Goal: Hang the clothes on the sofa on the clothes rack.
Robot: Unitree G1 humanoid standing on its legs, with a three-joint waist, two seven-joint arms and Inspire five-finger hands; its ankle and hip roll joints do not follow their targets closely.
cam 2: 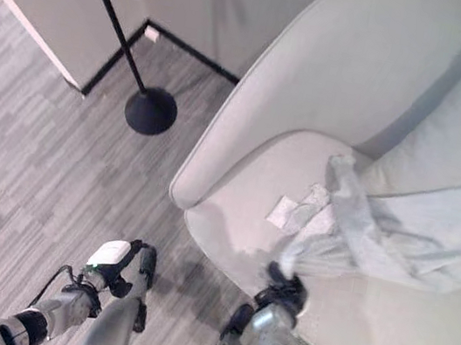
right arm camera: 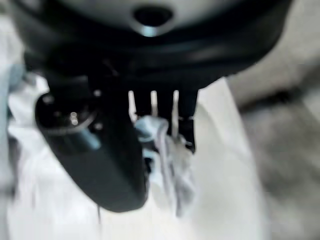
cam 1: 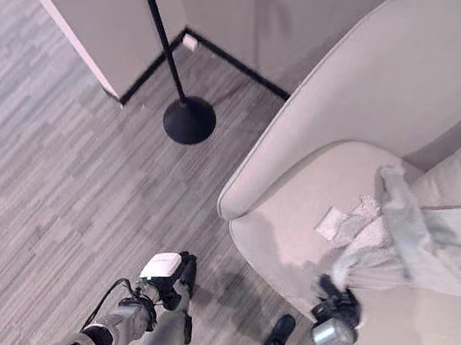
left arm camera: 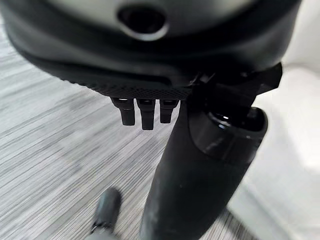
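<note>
Right hand (cam 1: 338,304) is gripping the lower end of a pale grey garment (cam 1: 405,242) at the front edge of the sofa seat, lower right of the frame. In the right wrist view, the fingers (right arm camera: 170,117) and thumb are curling round a bunched fold of the cloth (right arm camera: 167,160). From that grasp point the garment is stretching up and to the right across the seat cushion, with one end rising in a small peak near the backrest and the remainder draping toward the right edge of the frame. A flatter, lighter piece of fabric (cam 1: 342,222) is lying on the seat just beside it, touching its left side.

The sofa (cam 1: 332,92) is occupying the right half of the frame, its rounded arm curving down toward the centre. The clothes rack (cam 1: 188,118) is standing at upper left on the grey wood-pattern floor (cam 1: 45,168): a thin black pole is slanting down to a round black base, well apart from the sofa. A wall corner with dark skirting (cam 1: 232,59) is sitting behind the base.

Left hand (cam 1: 167,275) is hanging low at bottom centre, over the floor. In the left wrist view its fingers (left arm camera: 146,111) are spread wide and are holding nothing.
</note>
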